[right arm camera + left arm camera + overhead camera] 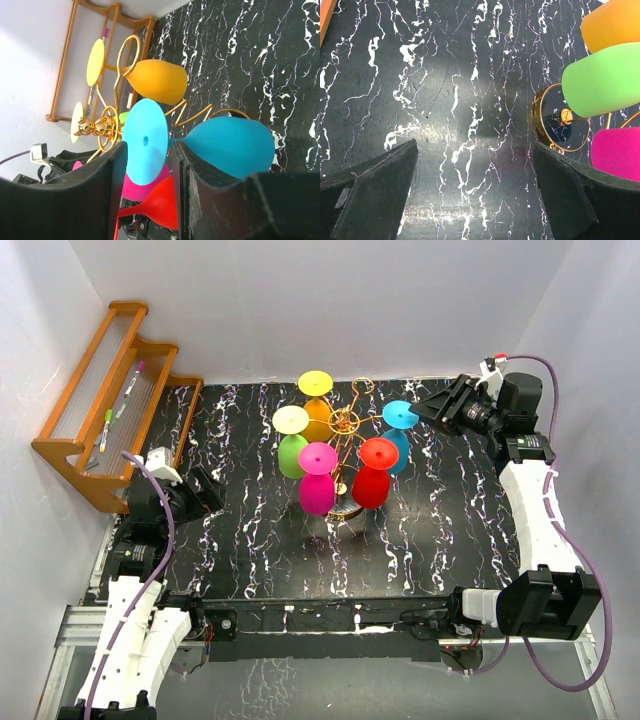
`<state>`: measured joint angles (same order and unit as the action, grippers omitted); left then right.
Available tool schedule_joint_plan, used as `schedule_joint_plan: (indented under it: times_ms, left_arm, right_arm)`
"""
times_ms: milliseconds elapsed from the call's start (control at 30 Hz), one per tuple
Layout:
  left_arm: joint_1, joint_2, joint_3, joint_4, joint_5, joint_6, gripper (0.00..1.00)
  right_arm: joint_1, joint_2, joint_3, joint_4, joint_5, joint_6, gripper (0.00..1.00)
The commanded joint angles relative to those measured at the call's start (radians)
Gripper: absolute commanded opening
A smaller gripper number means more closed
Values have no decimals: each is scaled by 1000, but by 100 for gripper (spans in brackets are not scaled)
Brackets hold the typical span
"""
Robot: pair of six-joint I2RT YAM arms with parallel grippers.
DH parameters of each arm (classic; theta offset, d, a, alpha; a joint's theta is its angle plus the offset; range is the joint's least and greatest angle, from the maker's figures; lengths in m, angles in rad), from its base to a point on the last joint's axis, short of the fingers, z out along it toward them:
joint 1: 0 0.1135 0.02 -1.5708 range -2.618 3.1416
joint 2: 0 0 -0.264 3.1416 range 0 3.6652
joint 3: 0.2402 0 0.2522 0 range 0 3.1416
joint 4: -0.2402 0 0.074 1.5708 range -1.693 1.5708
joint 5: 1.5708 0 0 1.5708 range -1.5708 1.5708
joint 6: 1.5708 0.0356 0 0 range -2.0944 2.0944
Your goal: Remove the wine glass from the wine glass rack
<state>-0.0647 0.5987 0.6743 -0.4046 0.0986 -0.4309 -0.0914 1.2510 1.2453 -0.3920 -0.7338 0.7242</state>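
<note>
The gold wine glass rack (345, 422) stands mid-table with several coloured glasses hanging upside down from its arms. The blue wine glass (401, 414) hangs on the right side, nearest my right gripper (428, 408). In the right wrist view its round blue foot (145, 142) lies between my right gripper's (149, 150) fingers, and a narrow gap shows beside the disc. The blue bowl (230, 145) sits past the right finger. My left gripper (475, 155) hovers wide open over bare marble, left of the rack's ring base (536, 112).
Orange (316, 383), green (291, 420), pink (318, 458) and red (378, 452) glasses hang close round the blue one. A stepped wooden shelf (110, 400) leans at the back left. White walls close in the black marble table (250, 540).
</note>
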Motion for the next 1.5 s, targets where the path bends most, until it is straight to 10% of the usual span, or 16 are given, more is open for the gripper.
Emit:
schedule_joint_plan:
  times_ms: [0, 367, 967, 1467]
  left_arm:
    - [5, -5, 3, 3, -7, 4, 97]
    - [5, -5, 2, 2, -7, 4, 97]
    - [5, -2, 2, 3, -5, 4, 97]
    - [5, -3, 4, 3, -4, 4, 97]
  right_arm:
    - [11, 4, -3, 72, -23, 3, 43]
    - [29, 20, -12, 70, -7, -11, 41]
    - [35, -34, 18, 21, 94, 0, 12]
    - [35, -28, -18, 238, -116, 196, 8]
